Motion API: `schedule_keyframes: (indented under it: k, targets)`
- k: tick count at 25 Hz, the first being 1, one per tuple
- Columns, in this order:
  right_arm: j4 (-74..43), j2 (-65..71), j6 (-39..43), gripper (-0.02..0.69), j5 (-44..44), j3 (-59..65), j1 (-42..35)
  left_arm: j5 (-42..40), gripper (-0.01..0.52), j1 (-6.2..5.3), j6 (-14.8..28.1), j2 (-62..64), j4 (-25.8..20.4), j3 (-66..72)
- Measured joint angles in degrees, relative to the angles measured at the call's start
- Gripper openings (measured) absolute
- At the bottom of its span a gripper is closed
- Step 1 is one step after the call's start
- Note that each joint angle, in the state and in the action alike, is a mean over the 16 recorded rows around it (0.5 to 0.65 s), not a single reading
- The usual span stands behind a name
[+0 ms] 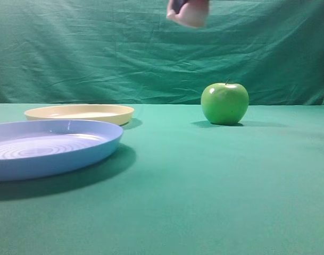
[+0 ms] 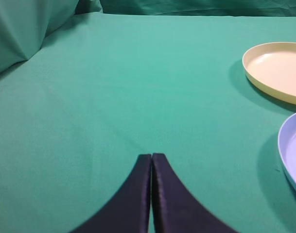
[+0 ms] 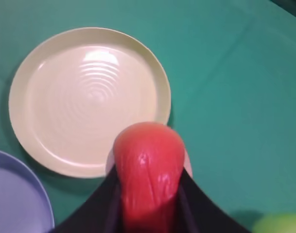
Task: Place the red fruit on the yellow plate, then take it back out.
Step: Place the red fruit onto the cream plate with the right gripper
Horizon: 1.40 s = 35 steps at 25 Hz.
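Red fruit [image 3: 148, 167] is held between the two dark fingers of the right tool [image 3: 150, 194], which is closed on its sides. It hangs high above the green bench [image 1: 204, 186], over the near edge of the yellow plate [image 3: 89, 99]. This plate has nothing on it. The blue plate [image 1: 50, 146] lies just beside it. A green apple [image 1: 224, 103] stands well apart. The left tool [image 2: 151, 194] has its fingers pressed together, holding nothing.

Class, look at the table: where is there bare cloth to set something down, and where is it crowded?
Bare cloth lies between the yellow plate and the green apple, and across the front right. The left is crowded: the blue plate sits close to the yellow one.
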Motion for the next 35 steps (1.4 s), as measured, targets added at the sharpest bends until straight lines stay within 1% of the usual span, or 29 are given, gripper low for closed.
schedule_keyframes:
  k: [7,11,14,17,22,27,29,31,32,35]
  targets:
    - [2.85,12.44,-3.3,0.177,-0.21,-11.65,2.07,0.0,0.0,0.0,0.0,0.0,0.0,0.0]
    - [5.13,17.13,-5.14,0.177,-1.31,-14.81,2.76,0.0,0.0,0.0,0.0,0.0,0.0,0.0]
    - [6.89,19.33,-6.59,0.197,-2.33,-15.84,3.19,0.0,0.0,0.0,0.0,0.0,0.0,0.0]
    - [8.43,20.68,-7.98,0.259,-3.3,-16.13,3.59,0.0,0.0,0.0,0.0,0.0,0.0,0.0]
    - [9.59,21.74,-9.21,0.405,-3.75,-16.29,3.91,0.0,0.0,0.0,0.0,0.0,0.0,0.0]
    - [9.73,20.94,-9.75,0.551,-1.68,-16.95,3.89,0.0,0.0,0.0,0.0,0.0,0.0,0.0]
    - [9.71,19.94,-9.81,0.592,0.08,-17.54,3.88,0.0,0.0,0.0,0.0,0.0,0.0,0.0]
    - [9.67,18.54,-9.66,0.608,2.39,-18.25,3.83,0.0,0.0,0.0,0.0,0.0,0.0,0.0]
    - [9.64,17.71,-9.43,0.603,3.73,-18.62,3.78,0.0,0.0,0.0,0.0,0.0,0.0,0.0]
    - [9.54,14.71,-8.1,0.544,8.26,-19.7,3.46,0.0,0.0,0.0,0.0,0.0,0.0,0.0]
